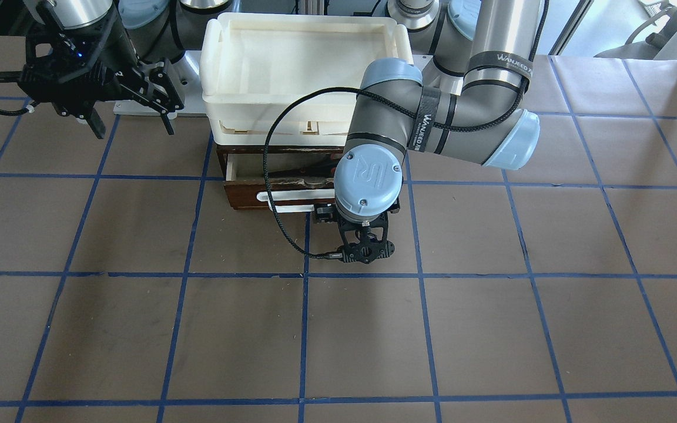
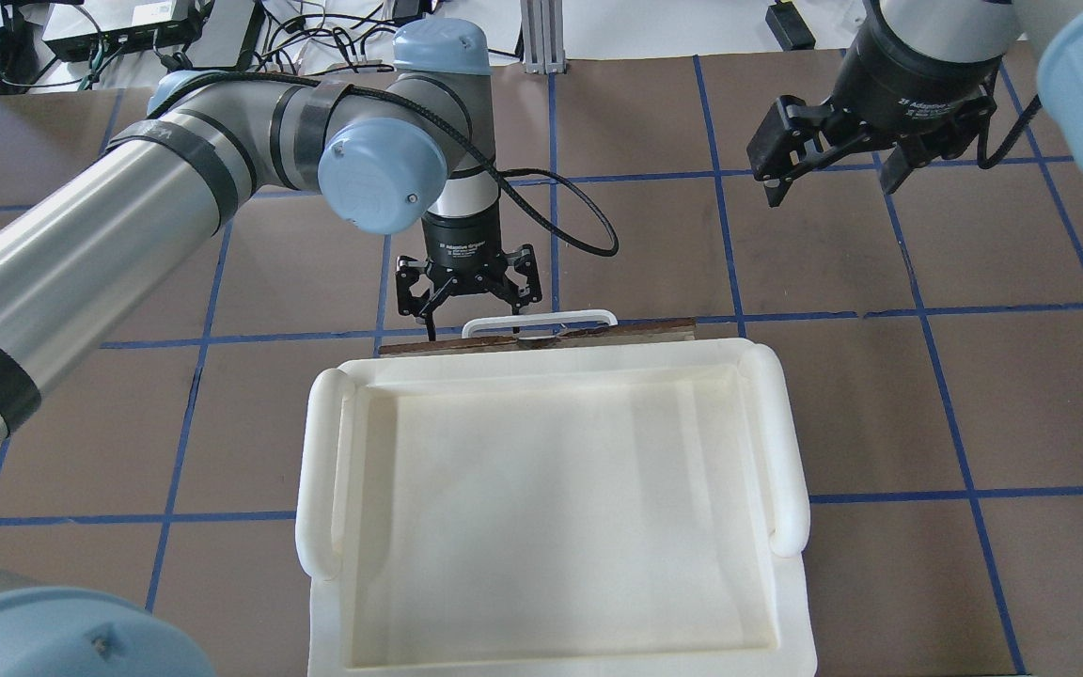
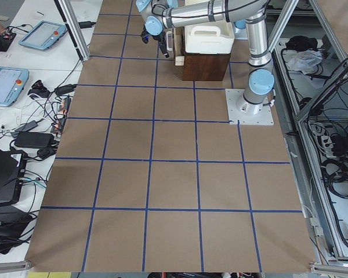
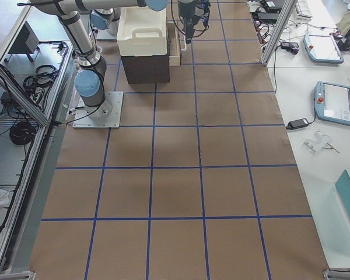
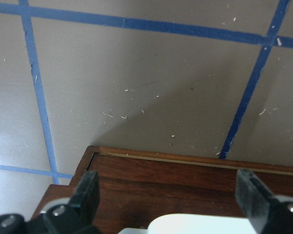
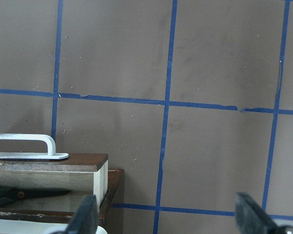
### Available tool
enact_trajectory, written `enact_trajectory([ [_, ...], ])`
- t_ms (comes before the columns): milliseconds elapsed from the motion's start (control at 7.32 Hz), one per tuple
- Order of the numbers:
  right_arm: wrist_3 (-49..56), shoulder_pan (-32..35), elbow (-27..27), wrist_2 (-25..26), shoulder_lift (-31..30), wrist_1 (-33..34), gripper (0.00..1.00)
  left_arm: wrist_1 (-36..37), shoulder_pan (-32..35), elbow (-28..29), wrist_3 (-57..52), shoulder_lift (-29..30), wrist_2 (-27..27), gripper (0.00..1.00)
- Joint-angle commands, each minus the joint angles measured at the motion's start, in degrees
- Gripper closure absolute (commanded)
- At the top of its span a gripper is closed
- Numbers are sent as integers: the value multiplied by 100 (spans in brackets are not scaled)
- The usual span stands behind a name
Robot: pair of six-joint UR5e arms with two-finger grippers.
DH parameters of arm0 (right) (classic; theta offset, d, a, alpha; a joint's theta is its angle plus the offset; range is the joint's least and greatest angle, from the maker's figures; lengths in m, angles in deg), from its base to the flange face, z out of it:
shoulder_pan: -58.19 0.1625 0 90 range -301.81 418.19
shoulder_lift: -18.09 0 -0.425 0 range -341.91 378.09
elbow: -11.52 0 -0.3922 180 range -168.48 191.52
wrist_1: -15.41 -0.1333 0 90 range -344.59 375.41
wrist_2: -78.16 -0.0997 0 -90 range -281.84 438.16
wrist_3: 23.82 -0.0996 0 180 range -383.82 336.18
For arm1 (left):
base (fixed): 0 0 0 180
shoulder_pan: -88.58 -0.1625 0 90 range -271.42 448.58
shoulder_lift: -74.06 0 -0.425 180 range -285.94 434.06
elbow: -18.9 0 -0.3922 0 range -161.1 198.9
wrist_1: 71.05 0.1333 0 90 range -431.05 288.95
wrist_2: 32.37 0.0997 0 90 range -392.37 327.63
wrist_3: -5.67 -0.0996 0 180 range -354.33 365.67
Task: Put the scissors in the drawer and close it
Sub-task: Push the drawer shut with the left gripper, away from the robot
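Observation:
The dark brown drawer (image 1: 256, 197) stands partly open under the stacked trays, its white bar handle (image 1: 291, 201) facing outward. The scissors (image 1: 309, 171) lie inside on the pale floor; they also show in the right wrist view (image 6: 24, 192). My left gripper (image 2: 469, 299) is open and empty, pointing down just in front of the drawer front by the handle (image 2: 539, 322). In the left wrist view its fingers (image 5: 88, 192) show against the drawer's dark front face. My right gripper (image 2: 831, 183) is open and empty, hovering off to the side, apart from the drawer.
Cream-white plastic trays (image 2: 316, 470) are stacked on the dark cabinet and overhang the drawer from above. The left arm's black cable (image 1: 268, 176) loops over the drawer. Brown table with blue grid lines (image 1: 338, 329) stretches in front.

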Motion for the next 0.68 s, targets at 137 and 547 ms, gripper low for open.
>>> enact_trajectory([
  [137,12,0,0,3,-4,6,0,-373,57,1,0,-5,42,0],
  [547,21,0,0,29,-4,6,0,-566,75,-16,0,-23,42,0],
])
